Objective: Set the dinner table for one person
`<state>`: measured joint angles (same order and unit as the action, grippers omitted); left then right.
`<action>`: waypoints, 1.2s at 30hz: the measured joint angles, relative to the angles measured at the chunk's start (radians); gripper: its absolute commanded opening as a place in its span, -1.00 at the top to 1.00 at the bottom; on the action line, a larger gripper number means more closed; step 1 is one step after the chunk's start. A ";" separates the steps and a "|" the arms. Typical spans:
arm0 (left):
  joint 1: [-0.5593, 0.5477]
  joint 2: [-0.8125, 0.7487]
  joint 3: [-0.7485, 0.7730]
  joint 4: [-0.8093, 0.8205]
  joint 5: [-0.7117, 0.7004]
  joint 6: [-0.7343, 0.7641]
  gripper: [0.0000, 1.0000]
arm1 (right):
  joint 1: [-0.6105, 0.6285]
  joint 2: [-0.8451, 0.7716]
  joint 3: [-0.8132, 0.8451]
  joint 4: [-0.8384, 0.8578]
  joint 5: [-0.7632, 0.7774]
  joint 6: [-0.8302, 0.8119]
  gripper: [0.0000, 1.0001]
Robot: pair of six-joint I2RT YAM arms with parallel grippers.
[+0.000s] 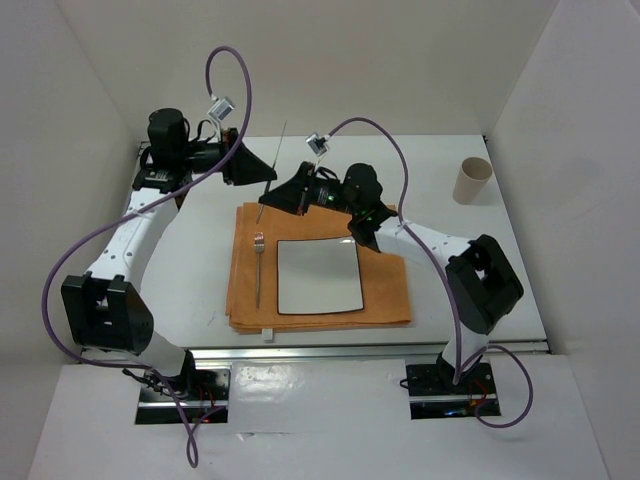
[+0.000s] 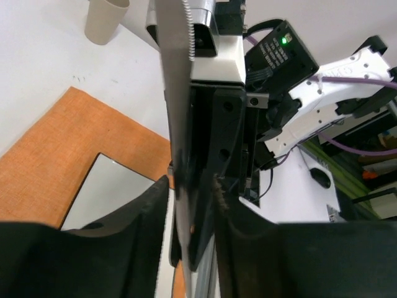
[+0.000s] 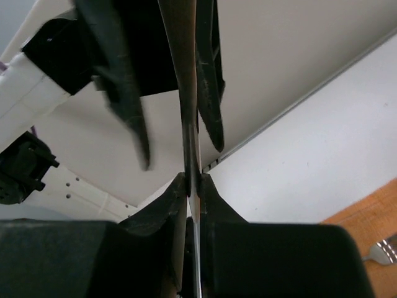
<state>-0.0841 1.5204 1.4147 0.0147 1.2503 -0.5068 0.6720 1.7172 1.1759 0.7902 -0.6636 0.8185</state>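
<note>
A knife [image 1: 281, 145] hangs tilted above the back edge of the orange cloth [image 1: 385, 290], on the white dinner table [image 1: 190, 260]. My right gripper [image 1: 272, 197] is shut on it; in the right wrist view its pads pinch the blade [image 3: 186, 62] at the gripper [image 3: 193, 180]. My left gripper [image 1: 270, 180] meets the same knife [image 2: 177, 93] from the left, and its jaws [image 2: 192, 183] stand slightly apart around it. One left finger [image 3: 124, 93] shows blurred and clear of the blade. A fork [image 1: 259, 270] lies left of the square plate [image 1: 318, 275] on the cloth.
A paper cup [image 1: 471, 180] stands at the back right of the table. White walls close in the left, back and right sides. A metal rail [image 1: 370, 350] runs along the near edge by the arm bases.
</note>
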 measured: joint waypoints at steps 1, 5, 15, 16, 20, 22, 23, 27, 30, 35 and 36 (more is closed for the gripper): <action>0.000 0.000 0.000 -0.012 0.000 0.013 0.04 | 0.000 -0.008 0.000 -0.036 0.010 -0.011 1.00; 0.000 0.002 0.023 -0.117 -0.016 0.063 -0.10 | 0.000 -0.053 0.039 -0.305 0.074 -0.090 1.00; 0.072 -0.035 0.085 -0.473 -0.269 0.353 -0.07 | -0.089 -0.248 0.166 -1.269 0.404 -0.320 1.00; 0.078 -0.050 0.082 -0.513 -0.332 0.391 -0.07 | -0.107 -0.252 0.169 -1.358 0.436 -0.336 1.00; 0.089 -0.150 -0.021 -0.580 -0.562 0.512 -0.04 | -0.153 -0.219 0.106 -1.592 0.531 -0.374 1.00; 0.098 -0.183 -0.074 -0.610 -0.634 0.557 -0.04 | -0.154 -0.169 0.045 -1.651 0.556 -0.375 1.00; 0.103 -0.190 -0.094 -0.621 -0.662 0.570 -0.04 | -0.153 -0.141 0.011 -1.667 0.562 -0.376 1.00; 0.113 -0.195 -0.136 -0.660 -0.737 0.621 -0.04 | -0.167 -0.059 -0.072 -1.720 0.583 -0.380 1.00; 0.113 -0.200 -0.150 -0.673 -0.763 0.647 -0.02 | -0.185 -0.047 -0.074 -1.721 0.601 -0.390 1.00; 0.113 -0.214 -0.157 -0.676 -0.778 0.666 -0.02 | -0.215 -0.026 -0.098 -1.683 0.587 -0.413 1.00; 0.113 -0.215 -0.158 -0.676 -0.779 0.666 -0.02 | -0.220 -0.021 -0.111 -1.674 0.583 -0.417 1.00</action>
<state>0.0284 1.3052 1.2572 -0.6617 0.4709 0.1596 0.4522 1.6962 1.0653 -0.8833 -0.0807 0.4019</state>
